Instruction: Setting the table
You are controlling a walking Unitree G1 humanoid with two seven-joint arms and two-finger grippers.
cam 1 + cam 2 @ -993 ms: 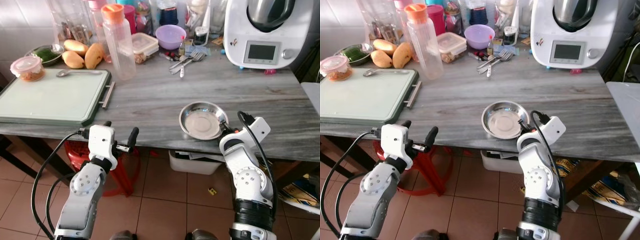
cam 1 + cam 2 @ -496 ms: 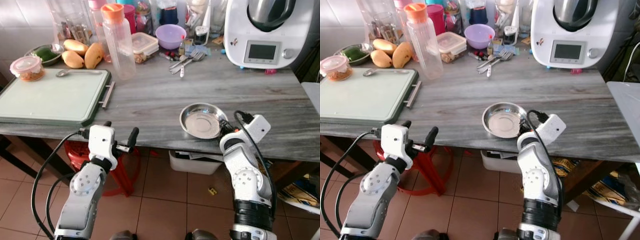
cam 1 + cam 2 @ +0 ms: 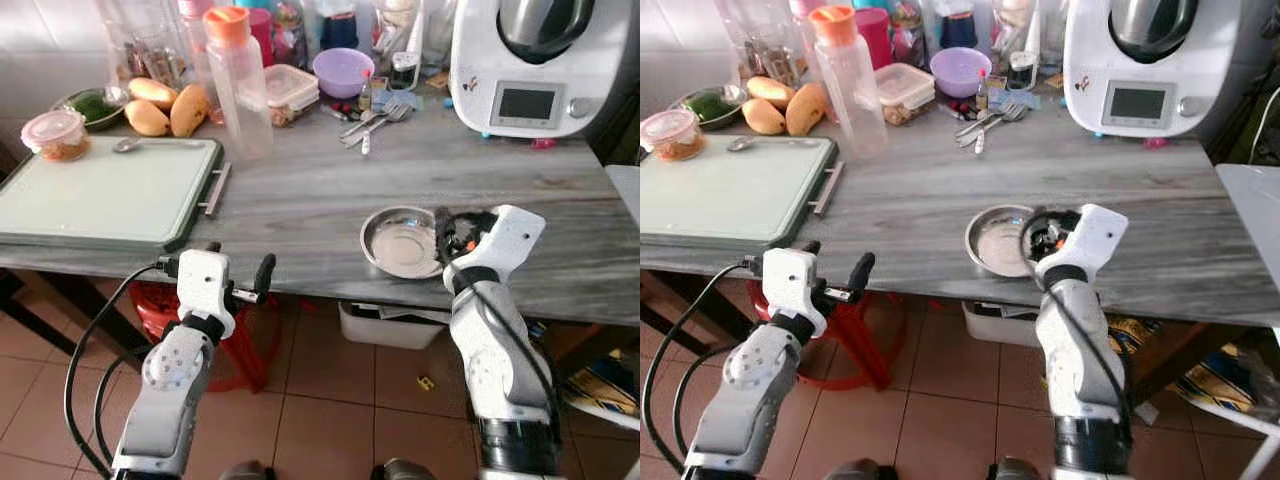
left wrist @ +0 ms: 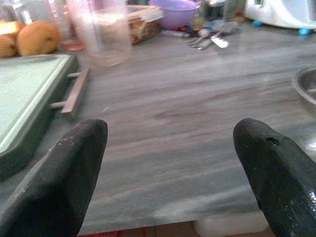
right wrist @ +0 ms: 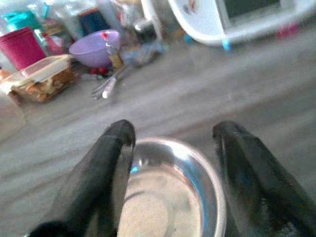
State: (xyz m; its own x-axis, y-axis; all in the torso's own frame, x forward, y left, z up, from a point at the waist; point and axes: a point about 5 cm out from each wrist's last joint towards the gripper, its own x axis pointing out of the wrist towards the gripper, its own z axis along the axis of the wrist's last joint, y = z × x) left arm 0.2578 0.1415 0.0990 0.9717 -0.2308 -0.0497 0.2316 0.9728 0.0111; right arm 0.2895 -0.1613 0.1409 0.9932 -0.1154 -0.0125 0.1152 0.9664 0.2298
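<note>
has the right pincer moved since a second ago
Yes. The right pincer has risen from the table's front edge and now sits over the right rim of the steel bowl, fingers open, closer to the white appliance.

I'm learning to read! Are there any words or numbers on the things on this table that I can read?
None can be read.
White kitchen machine: its grey screen shows nothing legible, and a small dark mark beside it is too small to read.
Small bottle by the purple bowl: its label is too small and blurred.
Clear bottle with the orange cap: no print shows.
</note>
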